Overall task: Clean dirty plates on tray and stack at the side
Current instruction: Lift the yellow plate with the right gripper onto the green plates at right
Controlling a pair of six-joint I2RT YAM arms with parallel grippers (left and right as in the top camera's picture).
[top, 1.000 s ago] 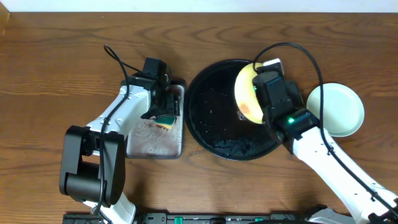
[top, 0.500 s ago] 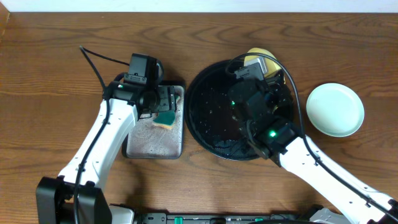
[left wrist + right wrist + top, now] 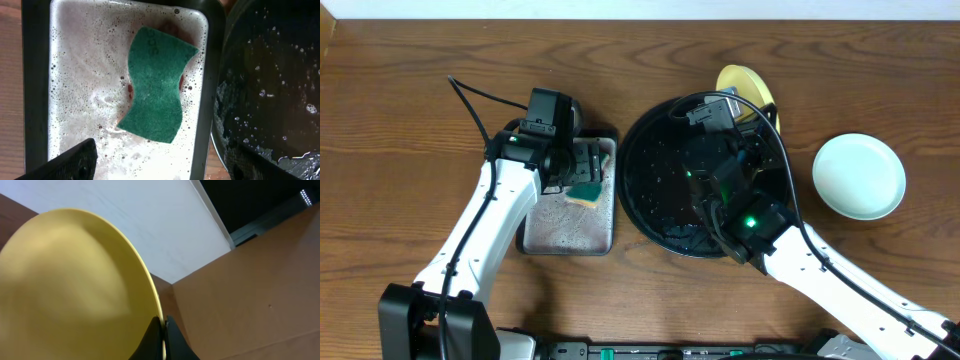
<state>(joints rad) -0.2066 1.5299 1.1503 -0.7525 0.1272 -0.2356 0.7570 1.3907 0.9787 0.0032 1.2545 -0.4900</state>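
Yellow plate (image 3: 75, 290) between right jaws

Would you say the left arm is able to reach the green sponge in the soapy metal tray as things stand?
Probably yes: the open left gripper hangs directly over the sponge lying in the grey tray, with nothing between them.

The left arm (image 3: 480, 225) reaches in from the near edge, its left gripper (image 3: 160, 165) pointing down with fingers (image 3: 75, 159) spread wide, while the right arm (image 3: 840, 285) stretches diagonally in from the near right corner, its right gripper (image 3: 162, 340) pinched tight on the yellow plate (image 3: 70, 290).
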